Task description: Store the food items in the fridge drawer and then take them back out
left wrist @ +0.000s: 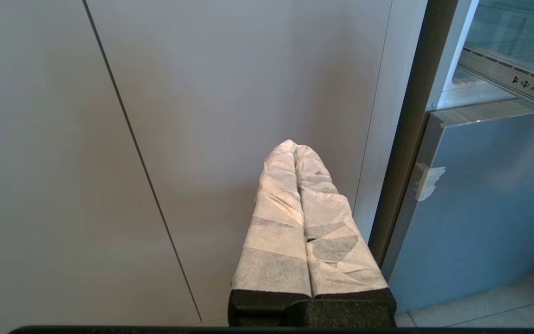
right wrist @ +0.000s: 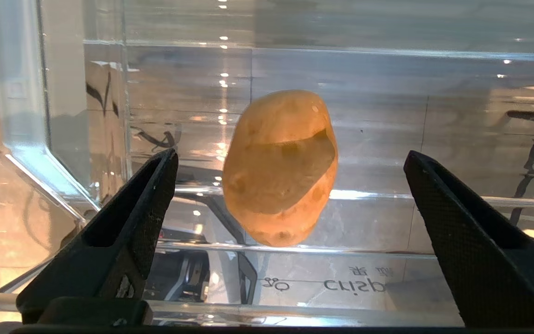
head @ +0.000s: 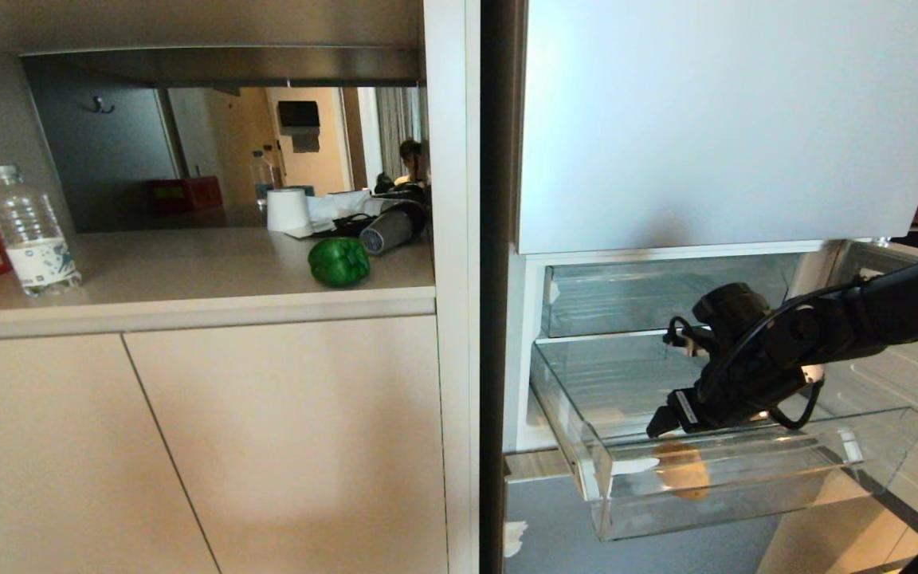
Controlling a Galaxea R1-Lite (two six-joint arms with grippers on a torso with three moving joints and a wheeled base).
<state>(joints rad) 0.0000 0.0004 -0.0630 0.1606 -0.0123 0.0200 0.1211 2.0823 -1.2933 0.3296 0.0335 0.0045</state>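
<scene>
Potato, tan-brown and oval (right wrist: 280, 168), lies inside the pulled-out clear plastic fridge drawer (head: 746, 486); the right gripper (right wrist: 290, 204) hangs spread above it. Glossy green bell pepper (head: 339, 261) waits on the left tabletop (head: 188, 271), unstored. Left gripper (left wrist: 296, 153) is pressed together, idle.

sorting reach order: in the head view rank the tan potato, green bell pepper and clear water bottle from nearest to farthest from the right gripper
From the right gripper:
1. Tan oval potato, just below it in the clear plastic drawer.
2. Glossy green bell pepper, on the counter.
3. Clear plastic water bottle, counter's far left.
</scene>
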